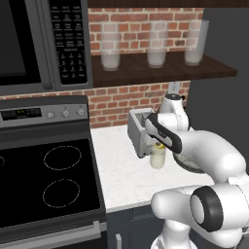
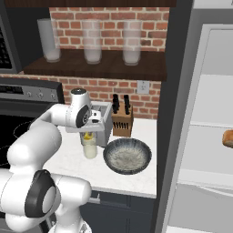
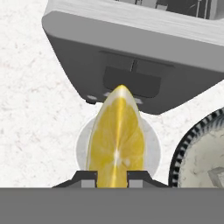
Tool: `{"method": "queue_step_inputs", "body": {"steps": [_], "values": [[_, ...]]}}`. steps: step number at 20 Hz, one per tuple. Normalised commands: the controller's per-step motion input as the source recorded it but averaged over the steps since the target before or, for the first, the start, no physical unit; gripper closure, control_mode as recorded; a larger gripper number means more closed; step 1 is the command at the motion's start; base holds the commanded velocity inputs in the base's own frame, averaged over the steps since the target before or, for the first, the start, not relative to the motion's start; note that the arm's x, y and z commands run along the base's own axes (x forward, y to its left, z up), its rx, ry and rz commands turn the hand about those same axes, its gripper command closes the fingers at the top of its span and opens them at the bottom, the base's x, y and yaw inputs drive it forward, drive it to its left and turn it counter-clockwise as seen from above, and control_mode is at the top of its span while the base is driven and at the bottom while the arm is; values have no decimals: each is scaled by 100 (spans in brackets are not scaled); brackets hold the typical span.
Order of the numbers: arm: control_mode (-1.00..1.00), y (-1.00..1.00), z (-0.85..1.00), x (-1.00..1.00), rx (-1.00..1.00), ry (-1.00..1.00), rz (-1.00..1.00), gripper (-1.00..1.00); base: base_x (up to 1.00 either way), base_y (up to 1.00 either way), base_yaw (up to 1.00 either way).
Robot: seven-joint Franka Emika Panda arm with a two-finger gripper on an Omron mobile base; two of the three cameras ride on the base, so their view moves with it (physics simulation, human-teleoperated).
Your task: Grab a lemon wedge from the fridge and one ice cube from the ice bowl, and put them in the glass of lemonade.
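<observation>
Lemon wedge (image 3: 116, 138) is clamped between the gripper (image 3: 111, 176) fingertips, pointed end away from the hand, cut face toward the camera. In the hand view it sits directly over the glass of lemonade (image 3: 151, 146), whose round rim shows on both sides of the wedge. From the right base view a bit of yellow (image 2: 86, 135) shows just above the glass (image 2: 90, 146), with the gripper (image 2: 89, 132) right over it; can't tell if the wedge touches the liquid.

Glass stands on the white speckled counter (image 1: 121, 170), just in front of the grey toaster (image 2: 106, 119) and just beside the ice bowl (image 2: 127, 156). The bowl is dark-rimmed with a pale inside; one ice cube (image 3: 216, 176) shows at the edge of the hand view. A knife block (image 2: 122, 119) sits behind the bowl against the brick wall.

Fridge (image 2: 182, 91) stands at the counter's end, door open, white shelves showing, with an orange-brown lump (image 2: 227, 138) on one shelf. Three tall frosted glasses (image 2: 92, 41) stand on the dark shelf above. Black stove (image 1: 48, 175) lies on the other side of the counter.
</observation>
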Motion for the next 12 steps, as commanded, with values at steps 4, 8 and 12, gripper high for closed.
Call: {"method": "queue_step_inputs", "body": {"steps": [4, 8, 12], "values": [[-100, 0, 0, 0, 0, 0, 0, 100, 0, 0, 0], [-100, 6, 9, -4, 0, 0, 0, 100, 0, 0, 0], [-100, 5, 9, 0, 0, 0, 0, 100, 0, 0, 0]]}}
